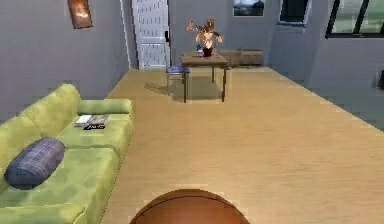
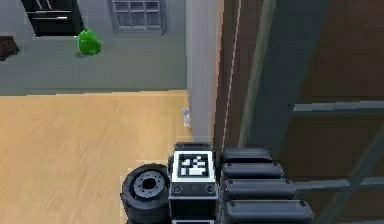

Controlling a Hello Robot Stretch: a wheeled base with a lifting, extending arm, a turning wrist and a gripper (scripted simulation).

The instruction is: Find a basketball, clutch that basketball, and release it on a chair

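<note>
A small chair [image 1: 177, 74] with a blue seat stands at the near left corner of a wooden table [image 1: 216, 61] at the far end of the room. A rounded orange-brown shape [image 1: 190, 209] rises from the forward view's bottom edge; it is a basketball. In the arm side view the arm is drawn in at the bottom, with one white marked square [image 2: 194, 165] and the gripper's dark round body [image 2: 148, 191] left of it. Its far end cannot be made out, so I cannot tell whether it holds anything.
A green sofa [image 1: 60, 150] with a blue-grey cushion [image 1: 34, 163] and books [image 1: 91, 121] lines the forward view's left. A plant [image 1: 207, 37] stands on the table, a white door [image 1: 152, 33] behind. Wooden floor lies open ahead. A grey wall edge and dark frame [image 2: 250, 80] stand close beside the arm; a green thing [image 2: 90, 43] sits farther out.
</note>
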